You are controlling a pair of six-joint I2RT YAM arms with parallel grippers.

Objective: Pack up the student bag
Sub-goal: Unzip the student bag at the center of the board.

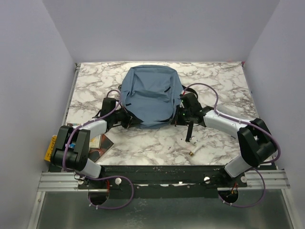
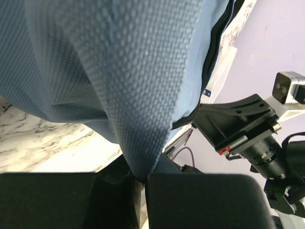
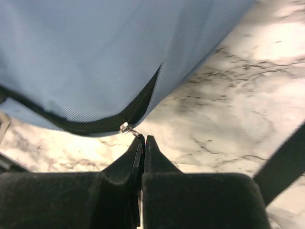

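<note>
Now: student bag (image 1: 150, 95) lies flat mid-table (image 1: 143, 148), toward far side. My left claw (image 2: 141, 183) clamped tight on fold of bag's near-left fabric. My right claw (image 3: 144, 140) closed, tips together on zipper pull (image 3: 127, 128) at bag's near-right edge. Yellow item (image 1: 49, 148) at near-left table edge.

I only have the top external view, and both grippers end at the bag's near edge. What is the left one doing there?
Observer: The left wrist view shows the left gripper shut on a fold of the student bag, pinching its blue fabric.
Operator: And the right one?
Observer: The right gripper is shut too, with its tips closed on the zipper pull, a small metal ring on the black zipper line.
</note>
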